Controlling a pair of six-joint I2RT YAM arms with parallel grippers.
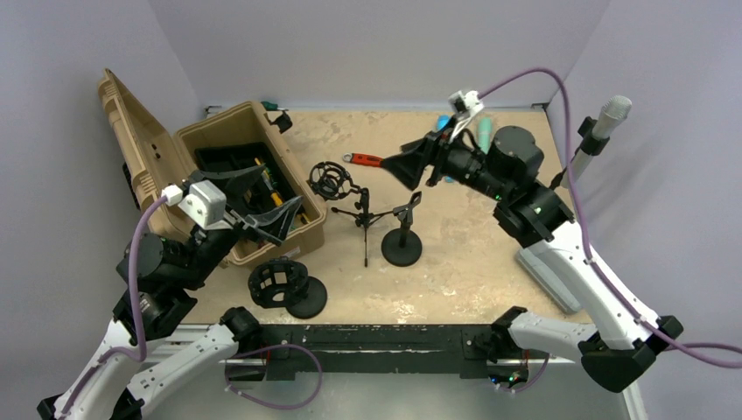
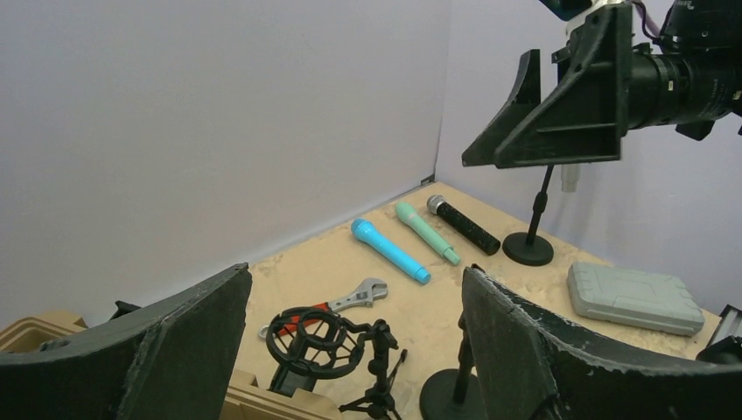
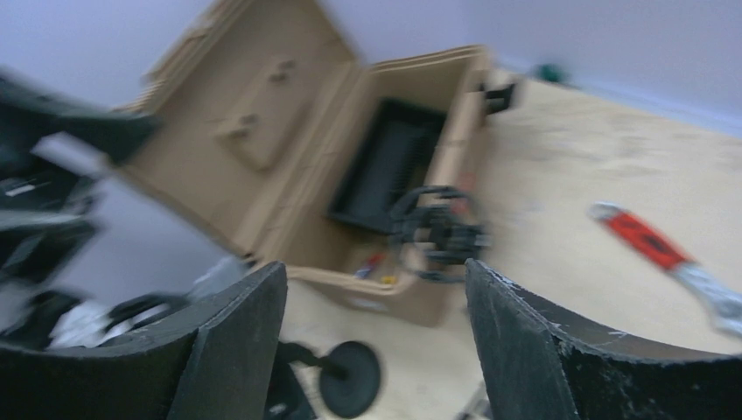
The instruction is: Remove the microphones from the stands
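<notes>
tan case [image 1: 229,116]: lid thrown open, black tray inside; reference for every place below.
microphone [image 1: 612,112]: grey-headed, clipped at a tilt in its holder, far right of the tan case and well apart from it.
stand [image 2: 528,249]: thin pole on a round black base, far right of the tan case; upper part hidden behind the right gripper in the left wrist view.
left gripper [image 1: 273,203]: above the tan case's right front corner, fingers spread wide, nothing between them.
right gripper [image 1: 407,166]: raised well right of the tan case, tips pointing back toward it, fingers apart, holding nothing; own view blurred.
blue microphone [image 2: 389,251], teal microphone [image 2: 426,232], black microphone [image 2: 464,226]: lying side by side, far right of the tan case.
wrench [image 1: 363,159]: red-handled, flat, right of the tan case.
shock mount [image 1: 331,181]: on a small tripod, just beside the tan case's right wall.
empty stand [image 1: 402,248]: round base, right of the tan case, beyond the tripod.
round-based mount [image 1: 284,284]: just in front of the tan case.
grey box [image 2: 634,297]: far right of the tan case, near the stand's base.
</notes>
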